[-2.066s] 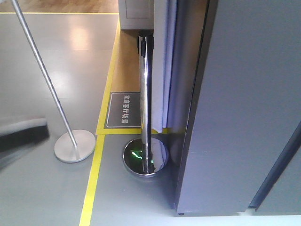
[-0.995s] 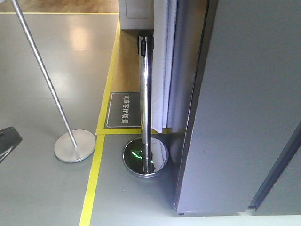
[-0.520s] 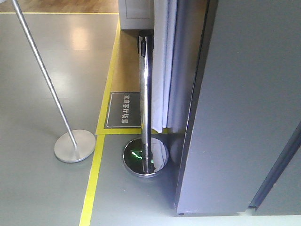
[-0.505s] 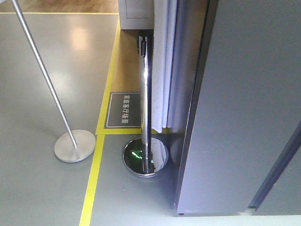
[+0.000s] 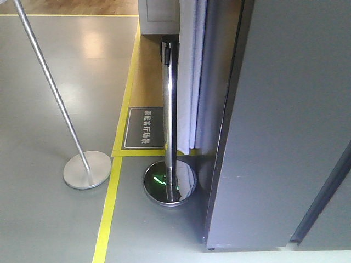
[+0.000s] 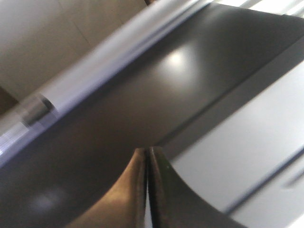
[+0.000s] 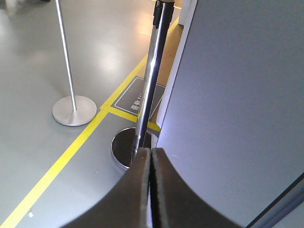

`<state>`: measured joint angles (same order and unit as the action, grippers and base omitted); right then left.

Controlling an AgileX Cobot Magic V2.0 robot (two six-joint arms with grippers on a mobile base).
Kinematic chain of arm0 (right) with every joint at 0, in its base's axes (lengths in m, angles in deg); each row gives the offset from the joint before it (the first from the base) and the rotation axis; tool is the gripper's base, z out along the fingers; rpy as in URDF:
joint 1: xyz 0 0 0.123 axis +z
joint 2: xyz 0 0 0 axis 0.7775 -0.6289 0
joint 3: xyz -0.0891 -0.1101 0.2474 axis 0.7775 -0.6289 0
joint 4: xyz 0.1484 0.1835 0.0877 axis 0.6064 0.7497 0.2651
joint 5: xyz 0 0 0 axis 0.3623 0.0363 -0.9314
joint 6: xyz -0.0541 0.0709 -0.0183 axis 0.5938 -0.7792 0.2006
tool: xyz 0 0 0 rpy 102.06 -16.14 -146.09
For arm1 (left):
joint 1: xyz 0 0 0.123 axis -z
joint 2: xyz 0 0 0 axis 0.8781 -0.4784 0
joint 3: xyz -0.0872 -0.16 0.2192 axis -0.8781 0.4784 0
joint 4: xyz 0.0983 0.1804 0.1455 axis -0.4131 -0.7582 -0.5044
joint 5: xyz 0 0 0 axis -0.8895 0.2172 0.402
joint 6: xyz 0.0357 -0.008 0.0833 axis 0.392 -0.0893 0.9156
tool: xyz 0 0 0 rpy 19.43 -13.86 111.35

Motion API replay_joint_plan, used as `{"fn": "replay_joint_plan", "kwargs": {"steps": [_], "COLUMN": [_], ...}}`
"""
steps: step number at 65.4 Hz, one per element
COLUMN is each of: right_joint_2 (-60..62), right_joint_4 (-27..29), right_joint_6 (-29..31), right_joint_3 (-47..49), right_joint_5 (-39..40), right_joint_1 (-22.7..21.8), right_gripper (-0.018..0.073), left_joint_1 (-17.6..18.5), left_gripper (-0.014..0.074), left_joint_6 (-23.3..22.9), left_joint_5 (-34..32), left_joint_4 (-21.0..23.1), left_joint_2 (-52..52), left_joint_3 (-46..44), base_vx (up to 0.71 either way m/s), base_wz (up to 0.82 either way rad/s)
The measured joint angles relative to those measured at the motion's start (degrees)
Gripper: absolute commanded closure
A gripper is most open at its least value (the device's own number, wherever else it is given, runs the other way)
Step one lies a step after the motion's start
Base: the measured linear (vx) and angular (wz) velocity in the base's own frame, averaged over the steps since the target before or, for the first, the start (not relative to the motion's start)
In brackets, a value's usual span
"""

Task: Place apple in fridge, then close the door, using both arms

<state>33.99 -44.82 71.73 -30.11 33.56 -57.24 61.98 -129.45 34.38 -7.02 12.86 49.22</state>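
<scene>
The fridge (image 5: 285, 120) fills the right side of the front view as a tall grey outer panel, with a dark seam running up from its lower right. I cannot tell the door apart from the body. The apple is out of view everywhere. My left gripper (image 6: 147, 151) is shut with nothing in it, close to a blurred dark grey fridge panel (image 6: 142, 85). My right gripper (image 7: 151, 151) is shut and empty, at the left edge of the grey fridge face (image 7: 237, 95). Neither gripper shows in the front view.
A chrome barrier post (image 5: 170, 109) on a round base (image 5: 170, 183) stands right beside the fridge's left corner. A second, leaning post (image 5: 49, 82) with a flat base (image 5: 86, 170) stands further left. A yellow floor line (image 5: 109, 208) and a floor sign (image 5: 145, 127) lie between them.
A dark blurred arm at the left edge of the front view has withdrawn leftward and is gone now. The fridge panel and posts have not moved.
</scene>
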Motion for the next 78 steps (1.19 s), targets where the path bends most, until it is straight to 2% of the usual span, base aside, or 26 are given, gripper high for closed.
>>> {"fn": "replay_joint_plan", "kwargs": {"steps": [6,11,17,24,28,33,43,66,78], "right_joint_2": [0.0,0.0,0.0,0.0,0.0,0.0,0.0,0.0,0.0], "right_joint_4": [0.0,0.0,0.0,0.0,0.0,0.0,0.0,0.0,0.0], "right_joint_6": [0.0,0.0,0.0,0.0,0.0,0.0,0.0,0.0,0.0], "right_joint_3": [0.0,0.0,0.0,0.0,0.0,0.0,0.0,0.0,0.0], "right_joint_5": [0.0,0.0,0.0,-0.1,-0.1,-0.1,-0.1,-0.2,-0.2], "right_joint_1": [0.0,0.0,0.0,0.0,0.0,0.0,0.0,0.0,0.0], "right_gripper": [0.0562,0.0562,0.0562,0.0562,0.0562,0.0562,0.0562,0.0562,0.0562], "left_joint_1": [0.0,0.0,0.0,0.0,0.0,0.0,0.0,0.0,0.0], "left_gripper": [0.0605,0.0605,0.0605,0.0605,0.0605,0.0605,0.0605,0.0605,0.0605], "left_joint_6": [16.0,30.4,45.0,55.8,59.7,63.3,67.0,67.8,67.8], "left_joint_5": [0.5,1.6,3.2,4.4,4.5,4.5,5.5,20.9,24.8], "left_joint_4": [5.8,8.6,11.5,14.9,16.3,17.0,17.2,17.3,16.3], "left_joint_2": [0.4,1.1,2.4,5.0,6.9,9.6,14.2,21.5,27.9], "left_joint_3": [1.3,2.8,5.4,9.1,11.2,14.2,19.4,20.0,20.0], "base_vx": [0.00,0.00,0.00,0.00,0.00,0.00,0.00,0.00,0.00], "base_wz": [0.00,0.00,0.00,0.00,0.00,0.00,0.00,0.00,0.00]}}
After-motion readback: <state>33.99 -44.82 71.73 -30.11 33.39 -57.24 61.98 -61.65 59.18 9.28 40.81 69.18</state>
